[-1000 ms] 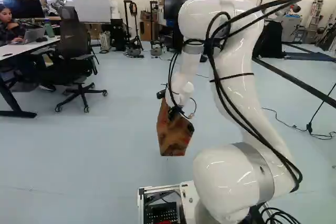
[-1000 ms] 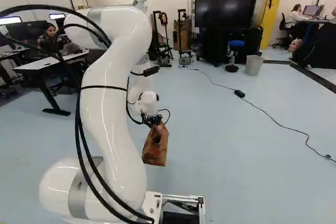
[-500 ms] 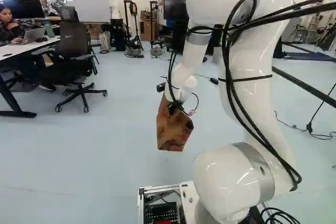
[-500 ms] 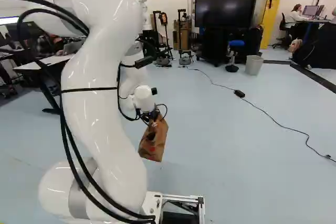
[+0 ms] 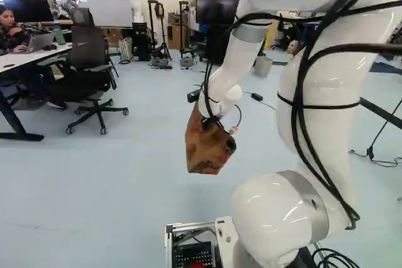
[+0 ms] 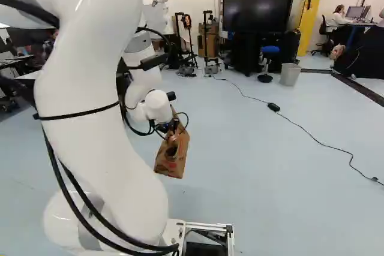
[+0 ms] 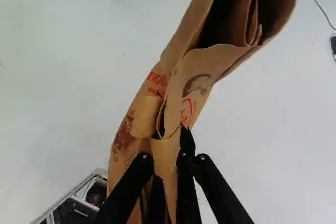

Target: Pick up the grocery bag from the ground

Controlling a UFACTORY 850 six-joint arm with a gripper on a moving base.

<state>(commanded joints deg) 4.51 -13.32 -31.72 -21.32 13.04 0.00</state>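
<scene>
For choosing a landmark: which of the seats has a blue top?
The stool beside the waste bin: its seat is blue, while the office chairs at the desks look black.

Base views behind arm (image 5: 270,208), sharing floor (image 5: 113,180) ahead, wrist view close, apparently angled down

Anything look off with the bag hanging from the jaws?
Yes, mildly: the grocery bag hangs tilted, its paper creased and bunched where the jaws pinch it, and its folded top flares out past them. That suggests an uneven grip; I see no tear in the parts showing.
</scene>
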